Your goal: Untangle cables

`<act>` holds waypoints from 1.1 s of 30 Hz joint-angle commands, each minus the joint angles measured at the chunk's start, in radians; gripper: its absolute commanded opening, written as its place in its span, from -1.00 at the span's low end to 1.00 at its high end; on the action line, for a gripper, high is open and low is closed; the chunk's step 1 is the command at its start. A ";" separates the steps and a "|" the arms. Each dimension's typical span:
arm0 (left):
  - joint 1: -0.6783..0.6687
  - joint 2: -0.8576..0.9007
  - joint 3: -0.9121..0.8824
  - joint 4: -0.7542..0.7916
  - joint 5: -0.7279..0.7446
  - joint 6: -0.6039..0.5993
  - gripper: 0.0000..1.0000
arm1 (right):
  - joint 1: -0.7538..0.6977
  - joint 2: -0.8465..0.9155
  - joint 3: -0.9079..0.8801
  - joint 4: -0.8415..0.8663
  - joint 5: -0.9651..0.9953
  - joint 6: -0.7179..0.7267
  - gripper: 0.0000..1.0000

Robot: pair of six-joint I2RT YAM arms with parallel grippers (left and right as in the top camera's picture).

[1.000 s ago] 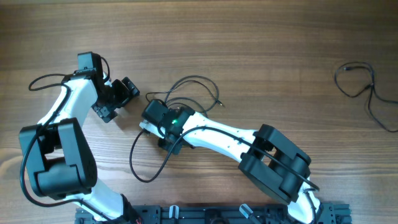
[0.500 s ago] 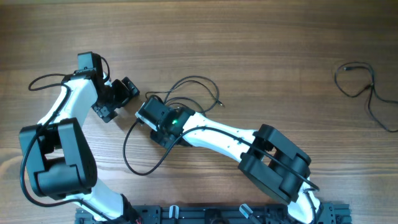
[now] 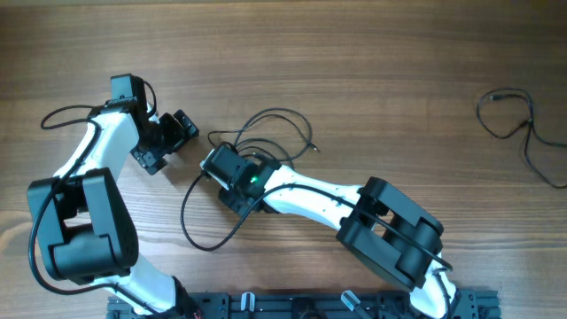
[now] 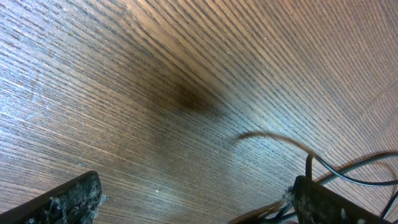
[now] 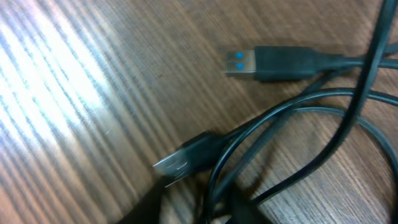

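Observation:
The tangled cables [image 3: 266,124] are thin black cords that loop at mid-table. My right gripper [image 3: 215,168] sits over the tangle. In the right wrist view its dark jaws [image 5: 205,208] are closing on a black cord. A silver-tipped plug [image 5: 180,163] lies just ahead of them, and a blue-marked USB plug [image 5: 249,62] lies farther out. My left gripper [image 3: 170,143] is wide open and empty just left of the tangle. In the left wrist view [image 4: 199,205] a cord [image 4: 348,171] runs past its right finger.
A separate thin black cable [image 3: 523,124] lies loose at the far right of the wooden table [image 3: 372,71]. The arm bases and a black rail [image 3: 301,306] line the front edge.
My right gripper shifted a little left and up, then partly back. The arm's own cable loop swung left with it and back. The left arm has not moved.

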 commanded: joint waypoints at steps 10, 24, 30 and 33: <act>-0.003 0.008 -0.001 0.002 -0.014 0.019 1.00 | -0.007 -0.254 0.002 0.006 0.018 0.004 -0.91; -0.003 0.008 -0.001 0.002 -0.014 0.019 1.00 | -0.009 -0.477 0.001 -0.001 0.072 -0.479 -0.82; -0.003 0.008 -0.001 0.002 -0.014 0.019 1.00 | -0.015 -0.477 0.000 -0.012 0.060 -0.430 -0.91; -0.003 0.008 -0.001 0.002 -0.014 0.019 1.00 | -0.066 -0.478 0.000 0.004 0.047 -0.209 -0.92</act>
